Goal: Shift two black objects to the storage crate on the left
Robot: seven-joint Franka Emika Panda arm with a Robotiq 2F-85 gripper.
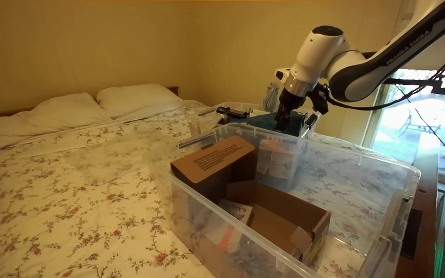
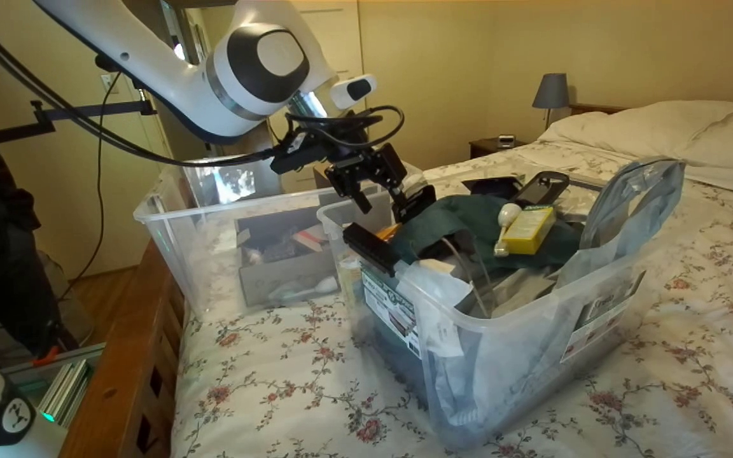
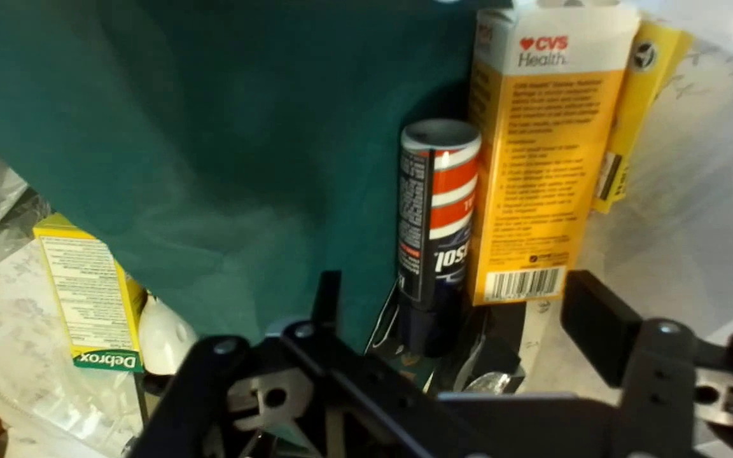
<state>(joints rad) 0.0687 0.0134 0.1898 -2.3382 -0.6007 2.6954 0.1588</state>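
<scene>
My gripper [image 1: 282, 122] points down over the smaller bin, its fingers wide apart and empty. It also shows in an exterior view [image 2: 379, 202] and in the wrist view [image 3: 452, 289]. A black item [image 2: 416, 202] stands right beside a fingertip; I cannot tell if they touch. In the wrist view a black piece [image 3: 497, 346] lies low between the fingers, partly hidden by the gripper. A flat black item [image 2: 492, 186] and a black looped item [image 2: 543, 188] lie at the smaller bin's far side. The storage crate [image 1: 361, 156], large and clear, also shows in an exterior view [image 2: 214, 213].
The smaller bin [image 2: 487, 324] holds teal fabric [image 3: 233, 146], a striped can [image 3: 439, 210], an orange box [image 3: 535, 191], a yellow box [image 2: 530, 230] and a grey plastic bag [image 2: 634, 197]. Cardboard boxes [image 1: 218, 156] sit inside the crate. Both tubs stand on the bed [image 1: 91, 200].
</scene>
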